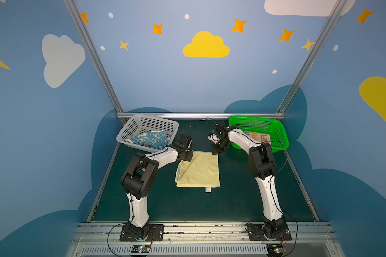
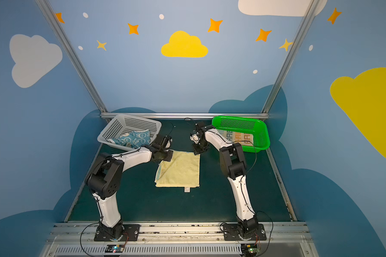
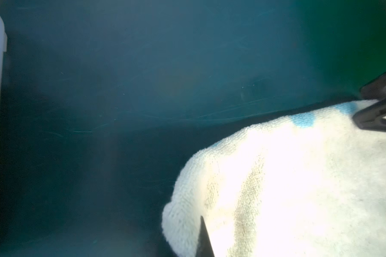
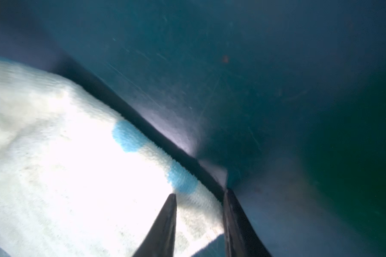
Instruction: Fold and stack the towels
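Surface: my worktop (image 1: 232, 200) is a dark green mat, smooth, with fine scratches showing in both wrist views.
Centre cloth: the yellow towel (image 1: 198, 170) (image 2: 179, 170) lies flat mid-worktop between my arms. It is pale terry with a looped pile, folded to a rough rectangle. A teal layer edge shows on its left side and a white tag (image 1: 208, 189) at its near edge.
Same cloth, close up: in the wrist views the yellow towel (image 3: 299, 189) (image 4: 65, 166) is bleached by glare. The nap is still visible, with blue patches (image 4: 127, 140) along the border.
Left jaws: clenched. One dark fingertip (image 3: 203, 238) sits at the towel's humped corner; I cannot tell whether cloth is pinched.
Right jaws: released. Two dark tapered fingertips (image 4: 167, 222) stand apart, with the towel's far right corner below the gap.
Left arm (image 1: 140, 173): white and black links. It rises from the near rail, the elbow bent sharply and the forearm reaching to the towel's far left corner.
Right arm (image 1: 261, 162): same build, elbow raised, forearm angled inward. The wrist is pitched down over the towel's far right corner.
White basket (image 1: 156, 124) (image 2: 138, 124): perforated plastic, rectangular, far left. It holds the blue towel (image 1: 152, 139) (image 2: 134, 139), crumpled, printed with pale rabbit outlines.
Green basket (image 1: 254, 123) (image 2: 236, 123): perforated plastic with rounded corners, far right. It holds the striped towel (image 1: 257, 136) (image 2: 239, 138), with orange lettering, partly hidden by my right arm.
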Controlling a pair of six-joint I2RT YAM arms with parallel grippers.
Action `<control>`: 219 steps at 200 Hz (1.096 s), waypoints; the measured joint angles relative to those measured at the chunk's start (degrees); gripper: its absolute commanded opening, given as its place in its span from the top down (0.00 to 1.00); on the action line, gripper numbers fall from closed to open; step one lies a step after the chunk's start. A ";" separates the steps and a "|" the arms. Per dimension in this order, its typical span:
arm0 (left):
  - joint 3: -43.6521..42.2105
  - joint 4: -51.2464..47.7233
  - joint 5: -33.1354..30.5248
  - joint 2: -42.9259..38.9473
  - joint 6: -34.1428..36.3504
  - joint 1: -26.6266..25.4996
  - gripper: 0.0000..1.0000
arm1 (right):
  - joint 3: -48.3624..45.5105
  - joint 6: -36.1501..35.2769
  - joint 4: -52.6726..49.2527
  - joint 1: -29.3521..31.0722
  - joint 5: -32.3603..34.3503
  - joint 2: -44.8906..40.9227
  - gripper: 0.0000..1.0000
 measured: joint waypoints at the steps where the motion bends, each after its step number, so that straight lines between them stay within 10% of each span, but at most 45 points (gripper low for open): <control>1: 0.00 0.00 -0.02 0.02 0.00 0.00 0.96 | 0.02 0.09 -0.07 0.00 -0.02 0.02 0.67; 33: 0.17 -0.87 -0.02 0.81 -0.04 0.00 0.96 | 0.22 1.46 -0.72 0.13 0.20 0.24 0.68; 74: 0.17 -1.25 0.02 1.40 -0.20 0.00 0.96 | 0.26 1.90 -0.83 0.55 -0.17 0.48 1.00; 219: -10.43 10.45 3.50 -9.57 -0.85 -0.02 0.96 | -18.43 -0.50 12.66 -0.42 0.02 -13.92 1.00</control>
